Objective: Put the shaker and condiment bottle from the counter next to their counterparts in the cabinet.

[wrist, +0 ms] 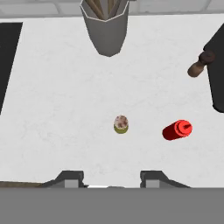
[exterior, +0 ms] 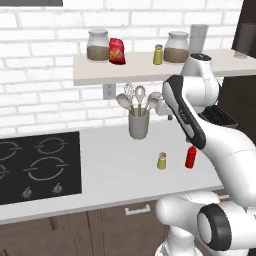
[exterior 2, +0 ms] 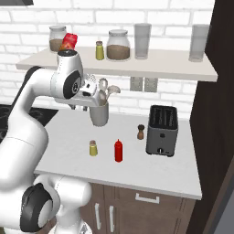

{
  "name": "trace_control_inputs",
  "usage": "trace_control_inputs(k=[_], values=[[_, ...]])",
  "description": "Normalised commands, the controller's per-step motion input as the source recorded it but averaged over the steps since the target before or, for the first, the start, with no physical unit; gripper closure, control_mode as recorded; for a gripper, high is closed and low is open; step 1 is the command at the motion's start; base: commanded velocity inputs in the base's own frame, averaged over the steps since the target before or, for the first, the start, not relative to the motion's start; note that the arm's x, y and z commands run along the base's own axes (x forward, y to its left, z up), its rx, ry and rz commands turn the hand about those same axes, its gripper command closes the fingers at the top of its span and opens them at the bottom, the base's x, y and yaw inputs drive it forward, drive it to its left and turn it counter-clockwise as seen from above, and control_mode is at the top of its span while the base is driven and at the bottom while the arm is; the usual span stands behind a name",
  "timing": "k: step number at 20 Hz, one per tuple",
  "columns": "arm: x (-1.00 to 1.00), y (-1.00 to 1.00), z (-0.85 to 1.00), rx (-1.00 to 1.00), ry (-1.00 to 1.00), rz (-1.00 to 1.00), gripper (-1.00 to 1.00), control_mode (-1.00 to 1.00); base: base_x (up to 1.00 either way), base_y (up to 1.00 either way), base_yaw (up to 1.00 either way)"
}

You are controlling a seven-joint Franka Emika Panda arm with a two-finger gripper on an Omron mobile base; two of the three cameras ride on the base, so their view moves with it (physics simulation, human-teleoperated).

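Shakers: 2, one on the counter (exterior: 115, 165) below the gripper (wrist: 111, 177) (shaker (exterior: 161, 161)), one on the shelf (exterior 2: 151, 68) above it.
Red bottles: 1 (exterior: 190, 157).
Glass jars: 2.
Drinking glasses: 2.
Utensil holders: 1 (exterior 2: 99, 114).
Toasters: 1 (exterior 2: 162, 130).
Pepper mills: 1 (exterior 2: 140, 132).
Red bags: 1 (exterior: 117, 51).

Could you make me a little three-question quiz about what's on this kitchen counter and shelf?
1. True or false: the shaker is already in the gripper.
2. Seen from the robot, what stands just right of that shaker: (a) the condiment bottle, (b) the toaster, (c) the utensil holder?
3. Which item on the cabinet matches the shaker on the counter?

Key: 1. False; it stands free on the counter below the gripper. 2. (a). 3. The second yellow-green shaker, between the glass jars.
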Motion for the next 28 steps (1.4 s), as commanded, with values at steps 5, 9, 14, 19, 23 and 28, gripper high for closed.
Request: trace_control_inputs(k=[5, 9, 14, 19, 23, 28], values=[[-0.03, 0.00, -0.01, 0.00, 0.00, 0.00, -1.00, -1.00, 0.00, 0.00, 0.00], [-0.37, -0.06, -0.08, 0.00, -0.02, -0.05, -1.00, -1.00, 0.00, 0.00, 0.00], [-0.27, -0.16, -0.25, 0.00, 0.00, 0.01, -1.00, -1.00, 0.00, 0.00, 0.00], [-0.21, -0.34, -0.37, -0.01, -0.05, 0.12, -1.00, -1.00, 0.00, 0.00, 0.00], [-0.50, -0.56, -0.36, 0.00, -0.15, 0.13, -1.00, -1.00, 0.00, 0.00, 0.00], [-0.49, -0.33, -0.17, 0.00, -0.14, 0.06, -1.00, -1.00, 0.00, 0.00, 0.00]])
